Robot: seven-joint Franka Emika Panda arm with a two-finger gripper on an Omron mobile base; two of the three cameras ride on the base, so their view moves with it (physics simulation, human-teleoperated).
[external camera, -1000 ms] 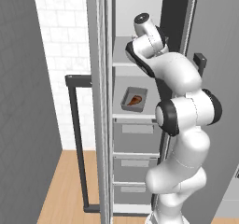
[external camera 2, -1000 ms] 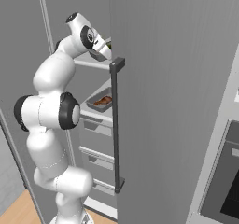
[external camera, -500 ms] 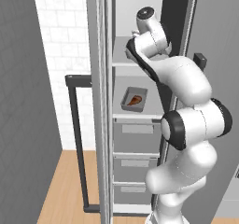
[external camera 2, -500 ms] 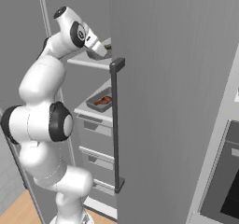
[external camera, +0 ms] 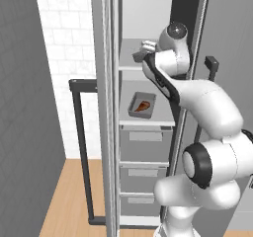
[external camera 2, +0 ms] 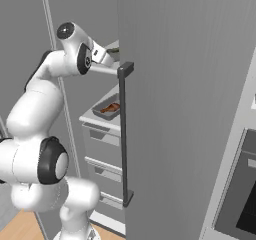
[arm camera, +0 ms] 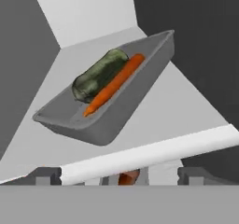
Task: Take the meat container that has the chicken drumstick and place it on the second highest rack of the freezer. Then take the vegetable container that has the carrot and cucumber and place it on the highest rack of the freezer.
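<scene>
Freezer (external camera: 148,14) door open, arm reaching in at the top rack (arm camera: 93,50). Veg tray (arm camera: 109,113) sits on the top rack w/ cucumber (arm camera: 99,73) and carrot (arm camera: 114,84) lying side by side inside it, touching along their length; the tray looks tilted in the hand view, but that camera rolls w/ the hand. End effector (external camera: 143,52) is at the front edge of that rack, just in front of the tray, fingers (arm camera: 46,175) spread wide apart and holding nothing; tray sits clear of them. Below, on the 2nd rack (external camera: 129,120), meat tray (external camera: 142,105) w/ drumstick (external camera: 143,106) lies flat near the front, above the drawers (external camera: 146,142). In the right base view the meat tray (external camera 2: 107,107) shows just left of the door's dark bar handle (external camera 2: 124,134).
</scene>
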